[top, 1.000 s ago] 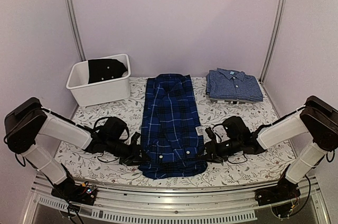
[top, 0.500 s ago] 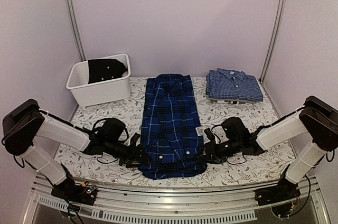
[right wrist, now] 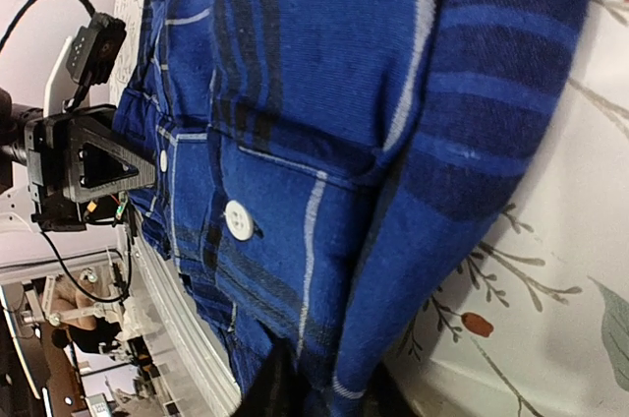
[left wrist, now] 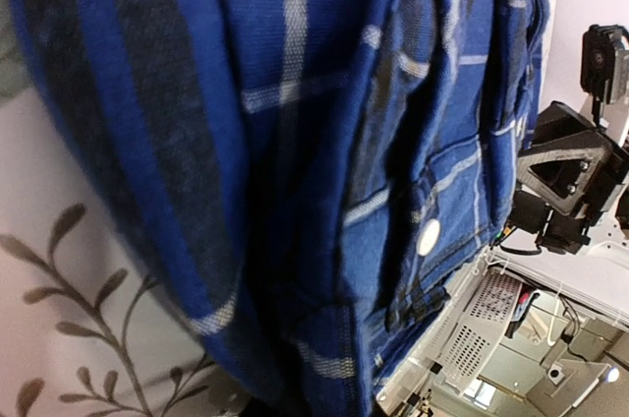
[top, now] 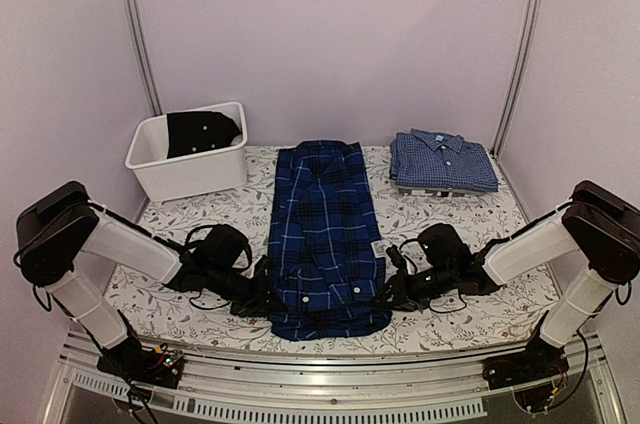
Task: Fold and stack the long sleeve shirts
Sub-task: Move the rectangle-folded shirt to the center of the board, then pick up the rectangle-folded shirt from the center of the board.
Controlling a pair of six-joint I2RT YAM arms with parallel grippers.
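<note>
The navy and royal-blue plaid long sleeve shirt (top: 325,234) lies lengthwise in the middle of the table, collar at the far end. My left gripper (top: 268,302) sits at its near left hem and my right gripper (top: 385,296) at its near right hem. In the right wrist view a fold of the plaid shirt (right wrist: 344,92) runs between my dark fingers (right wrist: 267,389). In the left wrist view the plaid shirt (left wrist: 295,142) fills most of the picture and covers my fingers. The lighter blue checked shirt (top: 442,162) lies folded at the back right.
A white bin (top: 195,176) with a dark garment (top: 203,131) in it stands at the back left. A floral cloth (top: 460,244) covers the table. A metal rail (top: 330,369) runs along the near edge, close under the shirt's hem.
Both grippers are closing on the near hem of the plaid shirt. The left arm has shifted slightly right, in toward the shirt. The shirt's near edge looks a little bunched.
</note>
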